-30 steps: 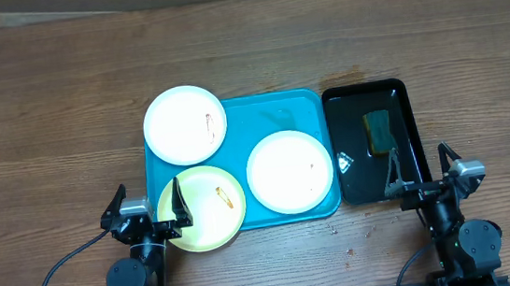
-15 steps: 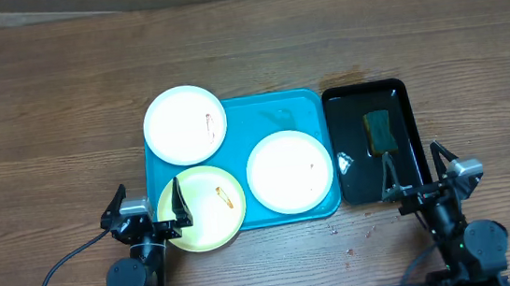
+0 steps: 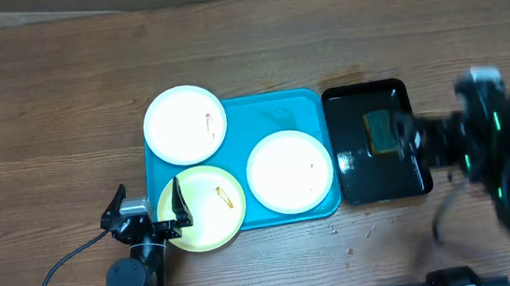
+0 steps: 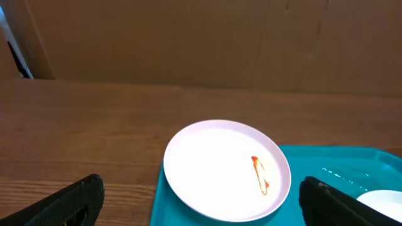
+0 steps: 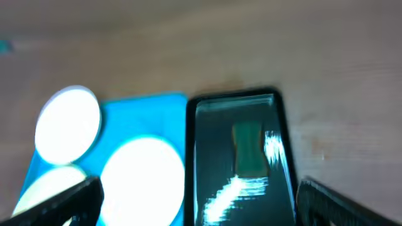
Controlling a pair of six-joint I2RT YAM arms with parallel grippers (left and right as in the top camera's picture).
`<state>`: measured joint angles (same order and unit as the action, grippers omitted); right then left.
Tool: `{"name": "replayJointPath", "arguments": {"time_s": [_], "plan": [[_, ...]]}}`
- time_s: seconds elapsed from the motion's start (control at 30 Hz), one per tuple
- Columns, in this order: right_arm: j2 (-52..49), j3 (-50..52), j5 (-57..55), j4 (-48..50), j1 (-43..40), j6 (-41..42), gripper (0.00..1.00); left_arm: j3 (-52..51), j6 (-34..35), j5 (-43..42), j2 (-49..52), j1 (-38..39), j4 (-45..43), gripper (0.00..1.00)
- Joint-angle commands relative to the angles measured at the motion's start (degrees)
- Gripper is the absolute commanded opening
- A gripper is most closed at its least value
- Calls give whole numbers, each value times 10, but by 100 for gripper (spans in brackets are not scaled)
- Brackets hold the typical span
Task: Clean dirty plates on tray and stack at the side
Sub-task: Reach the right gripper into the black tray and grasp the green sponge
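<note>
The turquoise tray (image 3: 280,112) on the counter (image 3: 62,86) carries three plates. The far white plate (image 3: 185,124) overhangs its far rim and the yellow-green plate (image 3: 201,207) its near rim, and the near white plate (image 3: 290,171) lies fully inside; each shows a reddish smear. Just to the right, the black tray (image 3: 358,185) holds a green sponge (image 3: 380,129). I read the left pincer (image 3: 147,205) as spread wide and empty at the yellow-green plate's left edge. The right pincer (image 5: 198,188) (blurred overhead) is spread wide and empty above the black tray.
</note>
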<state>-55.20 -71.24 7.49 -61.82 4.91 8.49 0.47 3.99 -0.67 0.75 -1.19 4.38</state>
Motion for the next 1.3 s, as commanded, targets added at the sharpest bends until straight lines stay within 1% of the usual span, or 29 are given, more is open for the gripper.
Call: {"name": "replayJointPath", "arguments": {"time_s": [0.0, 0.03, 0.07, 0.13, 0.17, 0.23, 0.33, 0.4, 0.53, 0.63, 0.87, 1.0, 1.03, 1.07, 1.1, 1.13, 1.17, 1.2, 1.23, 1.27], "plan": [[-127, -116, 62, -72, -2, -11, 100, -2, -12, -2, -4, 2, 1, 100], [-161, -140, 60, -92, -2, -17, 100, -2, -12, -2, -4, 2, 1, 100], [-189, -154, 59, -108, -2, -17, 96, -2, -12, -2, -4, 2, 1, 100], [-229, -159, 58, -118, -2, -16, 83, -2, -12, -2, -4, 2, 1, 100], [-248, -156, 50, -120, -2, -12, 78, -2, -12, -2, -4, 2, 1, 100], [-284, -145, 32, -121, -1, -10, 78, -2, -12, -2, -4, 2, 1, 100], [-334, -123, 12, -113, 0, -10, 87, -2, -12, -2, -4, 2, 1, 100], [-363, -101, 9, -89, 0, -10, 88, -2, -12, -2, -4, 2, 1, 100], [-399, -53, -12, -28, 0, -10, 87, -2, -12, -2, -4, 2, 1, 100], [-417, -7, -34, 26, 0, -10, 83, -2, -12, -2, -4, 2, 1, 100], [-429, 79, -38, 145, 0, -10, 83, -2, -12, -2, -4, 2, 1, 100], [-429, 123, -38, 203, -1, -10, 79, -2, -12, -2, -4, 2, 1, 100], [-429, 133, -38, 216, 0, -10, 75, -2, -12, -2, -4, 2, 1, 100], [-429, 141, -38, 227, -1, -10, 69, -2, -12, -2, -4, 2, 1, 100], [-429, 148, -38, 236, 0, -10, 60, -2, -12, -2, -4, 2, 1, 100], [-429, 153, -38, 242, 0, -10, 36, -2, -12, -2, -4, 2, 1, 100], [-429, 156, -38, 243, 0, -10, 20, -2, -12, -2, -4, 2, 1, 100], [-429, 156, -38, 241, 0, -10, 9, -2, -12, -2, -4, 2, 1, 100], [-429, 156, -38, 240, 0, -10, 4, -2, -12, -2, -4, 2, 1, 100], [-429, 156, -38, 240, 0, -10, 4, -2, -12, -2, -4, 2, 1, 100]]}}
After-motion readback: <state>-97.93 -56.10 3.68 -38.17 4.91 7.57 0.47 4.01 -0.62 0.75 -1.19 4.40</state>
